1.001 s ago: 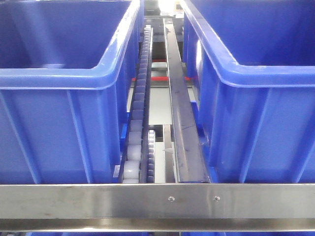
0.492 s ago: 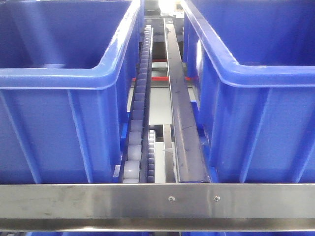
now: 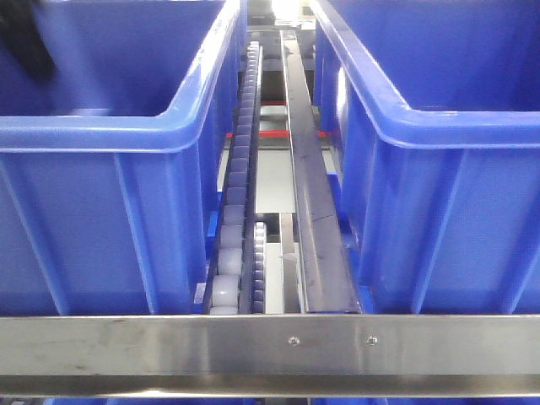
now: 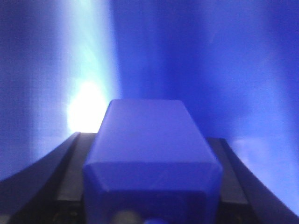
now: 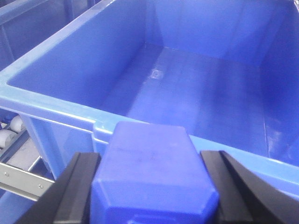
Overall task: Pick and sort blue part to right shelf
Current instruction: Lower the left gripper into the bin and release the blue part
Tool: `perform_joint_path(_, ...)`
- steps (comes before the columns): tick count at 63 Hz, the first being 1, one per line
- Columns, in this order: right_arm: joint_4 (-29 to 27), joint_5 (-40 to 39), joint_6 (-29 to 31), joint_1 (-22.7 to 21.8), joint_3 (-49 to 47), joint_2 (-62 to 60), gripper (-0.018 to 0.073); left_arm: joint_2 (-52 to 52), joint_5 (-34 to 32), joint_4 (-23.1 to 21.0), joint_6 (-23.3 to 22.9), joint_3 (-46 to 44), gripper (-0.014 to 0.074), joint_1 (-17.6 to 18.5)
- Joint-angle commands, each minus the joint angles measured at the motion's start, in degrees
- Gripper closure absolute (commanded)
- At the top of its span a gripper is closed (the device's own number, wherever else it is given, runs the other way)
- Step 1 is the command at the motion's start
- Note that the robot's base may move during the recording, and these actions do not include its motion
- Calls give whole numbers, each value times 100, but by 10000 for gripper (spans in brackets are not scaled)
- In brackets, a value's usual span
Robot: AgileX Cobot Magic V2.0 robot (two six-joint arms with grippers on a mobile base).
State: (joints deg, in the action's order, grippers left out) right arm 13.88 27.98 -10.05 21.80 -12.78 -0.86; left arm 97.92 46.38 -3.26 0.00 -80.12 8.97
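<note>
In the left wrist view a blue part (image 4: 147, 126), a smooth blocky piece, sits between the black fingers (image 4: 70, 158) of my left gripper (image 4: 148, 149), which is shut on it. Blue bin wall and a bright glare fill everything around it. My right gripper (image 5: 152, 158) is shut on a second blue part (image 5: 152, 154) just in front of the near rim of a deep blue bin (image 5: 56, 109). The right shelf shows in the front view by its steel front rail (image 3: 270, 344).
Two large blue bins (image 3: 93, 135) (image 3: 456, 126) stand side by side on the shelf, with a grey roller track (image 3: 240, 169) and a steel divider (image 3: 308, 194) between them. A dark blurred shape (image 3: 29, 42) shows inside the left bin's far corner. White rollers (image 5: 9, 130) lie left of the right gripper.
A dark blurred shape has appeared at the top left, inside the left bin. The bins, rollers and rail have not moved.
</note>
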Motion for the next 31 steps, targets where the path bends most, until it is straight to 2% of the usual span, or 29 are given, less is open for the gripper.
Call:
perform_joint_path(1,180,-520,49,16,-164,23,363,361,276,-79,0,-637,283,-11)
perform_joint_path(10,727,-520,57,16,-158,23,363,932,568,-155,0,-982,283,-11)
perform_joint_path(20,758,-520,57,16,-158,23,363,993,539,-169,0,-993,265,-11)
perform_joint_path(24,758,-520,57,16,-158,23,363,993,528,-169,0,-992,216,-11)
perform_joint_path(31,758,-520,57,16,-158,23,363,993,540,-169,83,-992,75,-11)
